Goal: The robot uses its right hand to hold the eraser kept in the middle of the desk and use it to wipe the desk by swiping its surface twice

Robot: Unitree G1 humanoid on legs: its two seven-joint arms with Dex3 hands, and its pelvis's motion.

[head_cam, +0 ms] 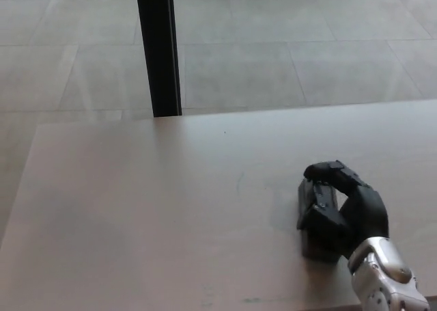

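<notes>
Black right hand (341, 212) clamped on dark block eraser (315, 219), near-right on pale wood counter (136, 208); open counter lies to its left, eraser's long axis near-far.

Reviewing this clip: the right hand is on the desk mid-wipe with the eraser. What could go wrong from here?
1. The right hand sits near the desk's front edge; a swipe further that way might carry the eraser off the edge.
2. The eraser is mostly hidden under the fingers, so the hold is hard to judge; it could slip during a swipe.
3. Faint marks lie left of the hand and may get missed.
</notes>
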